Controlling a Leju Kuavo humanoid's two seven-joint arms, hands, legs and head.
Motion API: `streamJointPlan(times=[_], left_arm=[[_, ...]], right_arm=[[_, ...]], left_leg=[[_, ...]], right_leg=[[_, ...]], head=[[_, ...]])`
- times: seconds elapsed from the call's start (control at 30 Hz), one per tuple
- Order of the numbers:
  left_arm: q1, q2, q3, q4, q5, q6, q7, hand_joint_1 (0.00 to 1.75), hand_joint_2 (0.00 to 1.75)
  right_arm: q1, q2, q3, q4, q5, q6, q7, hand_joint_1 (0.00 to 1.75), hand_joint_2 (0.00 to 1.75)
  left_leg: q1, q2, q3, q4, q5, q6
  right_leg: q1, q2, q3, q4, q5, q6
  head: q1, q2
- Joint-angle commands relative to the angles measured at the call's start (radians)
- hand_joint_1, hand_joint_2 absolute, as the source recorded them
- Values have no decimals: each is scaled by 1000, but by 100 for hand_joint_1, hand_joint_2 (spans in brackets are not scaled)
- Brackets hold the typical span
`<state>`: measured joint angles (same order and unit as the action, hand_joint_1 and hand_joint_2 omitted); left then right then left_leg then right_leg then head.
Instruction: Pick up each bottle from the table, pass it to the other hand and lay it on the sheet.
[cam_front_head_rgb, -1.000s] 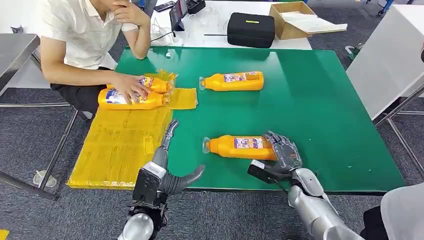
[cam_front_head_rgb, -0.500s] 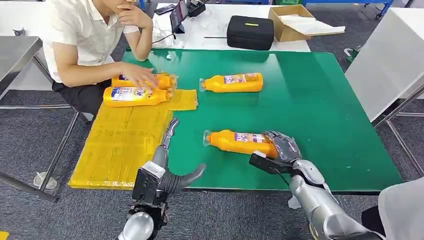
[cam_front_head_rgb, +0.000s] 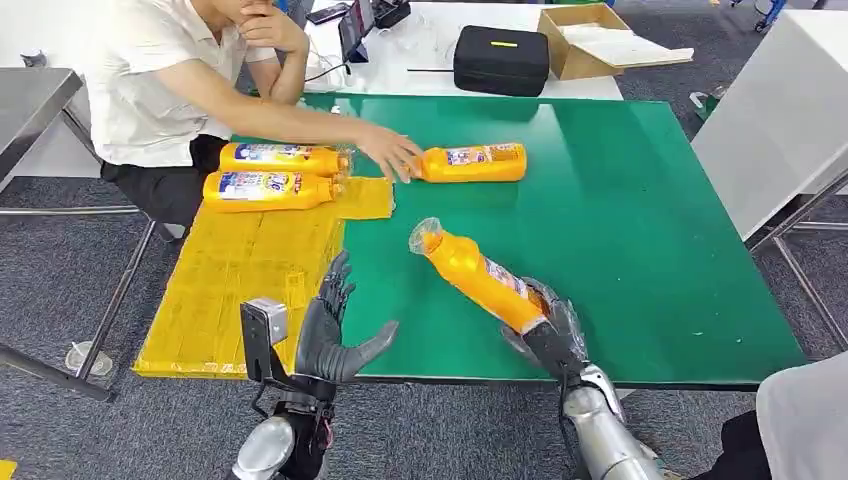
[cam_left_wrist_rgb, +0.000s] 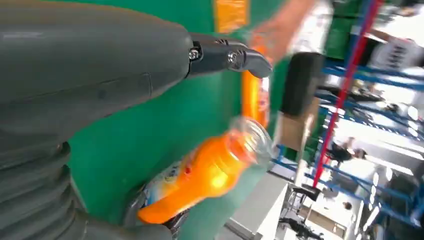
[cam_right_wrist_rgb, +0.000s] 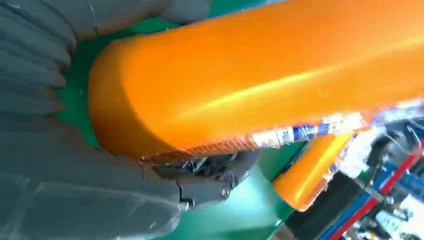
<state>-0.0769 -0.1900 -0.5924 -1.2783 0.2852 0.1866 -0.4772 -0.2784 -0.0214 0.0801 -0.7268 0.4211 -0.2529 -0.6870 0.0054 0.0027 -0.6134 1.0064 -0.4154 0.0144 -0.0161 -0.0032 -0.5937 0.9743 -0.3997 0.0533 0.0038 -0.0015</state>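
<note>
My right hand (cam_front_head_rgb: 548, 335) grips the base of an orange bottle (cam_front_head_rgb: 475, 273) and holds it off the green table (cam_front_head_rgb: 640, 200), tilted with its clear cap up and to the left. The right wrist view has that bottle (cam_right_wrist_rgb: 260, 80) close up with fingers (cam_right_wrist_rgb: 210, 175) under it. My left hand (cam_front_head_rgb: 330, 335) is open, fingers spread upright, at the table's near edge by the yellow sheet (cam_front_head_rgb: 240, 280). Two orange bottles (cam_front_head_rgb: 268, 188) lie on the sheet's far end. Another bottle (cam_front_head_rgb: 470, 162) lies on the table farther back, with a person's hand (cam_front_head_rgb: 392, 153) at its cap.
A person in a white shirt (cam_front_head_rgb: 160, 80) sits at the far left corner, one arm stretched over the table. Behind the green table a white table carries a black case (cam_front_head_rgb: 502, 60) and a cardboard box (cam_front_head_rgb: 585, 35). A white surface (cam_front_head_rgb: 780, 110) stands to the right.
My right hand has lifted the near bottle off the table and tilted it up. My left hand has turned upright and open. The person's hand left the sheet's bottles and reached the far bottle.
</note>
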Motion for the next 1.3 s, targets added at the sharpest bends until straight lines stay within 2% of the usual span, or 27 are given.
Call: streamJointPlan(times=[0.03, 0.2, 0.33, 0.5, 0.67, 0.77, 0.97, 1.3], left_arm=[[4, 16, 22, 66, 52, -3, 4, 0, 175], [3, 16, 22, 64, 52, -3, 4, 0, 175], [15, 36, -3, 45, 60, -29, -4, 0, 175], [-12, 54, -58, 55, 12, -110, -29, 0, 175], [-56, 36, -80, 104, -39, -156, -61, 0, 175], [-68, 28, -82, 99, -41, -165, -58, 0, 175], [-69, 29, -81, 98, -41, -165, -57, 0, 175], [-111, -3, -45, 109, -25, -150, -49, 0, 175]], right_arm=[[81, 72, -57, -187, -74, -10, -8, 175, 175], [82, 70, -57, -187, -75, -9, -8, 175, 175], [118, 97, -39, -268, -124, 4, -8, 175, 175], [109, 124, 75, -287, -127, 79, -1, 175, 175], [78, 136, 233, -291, -125, 135, -1, 175, 175], [51, 141, 282, -253, -99, 120, 14, 175, 175], [49, 140, 282, -249, -99, 119, 15, 175, 175], [12, 136, 413, -247, -24, 95, 18, 175, 175]], left_leg=[[1, 0, 0, 0, -2, -1], [0, -1, -5, 0, 0, 0], [0, 0, -5, 0, 0, 0], [0, 1, -6, 0, 0, 0], [1, 2, -5, 1, -1, -1], [0, 2, -6, 0, 0, 0], [0, 0, -6, 0, 1, 0], [1, 0, -6, 1, 0, 0]], right_leg=[[1, 1, 0, 0, -1, -2], [-1, -1, -3, 0, 0, -1], [-1, 0, -4, 0, -1, -1], [0, 1, -6, 0, 0, -1], [0, 2, -6, 1, 0, -2], [0, 1, -6, 0, 0, -1], [-1, 0, -5, 0, 0, -1], [1, -1, -5, 1, -1, -2]], head=[[0, 0], [0, 0], [0, 0], [0, 0], [0, 0], [0, 0], [0, 0], [0, 0]])
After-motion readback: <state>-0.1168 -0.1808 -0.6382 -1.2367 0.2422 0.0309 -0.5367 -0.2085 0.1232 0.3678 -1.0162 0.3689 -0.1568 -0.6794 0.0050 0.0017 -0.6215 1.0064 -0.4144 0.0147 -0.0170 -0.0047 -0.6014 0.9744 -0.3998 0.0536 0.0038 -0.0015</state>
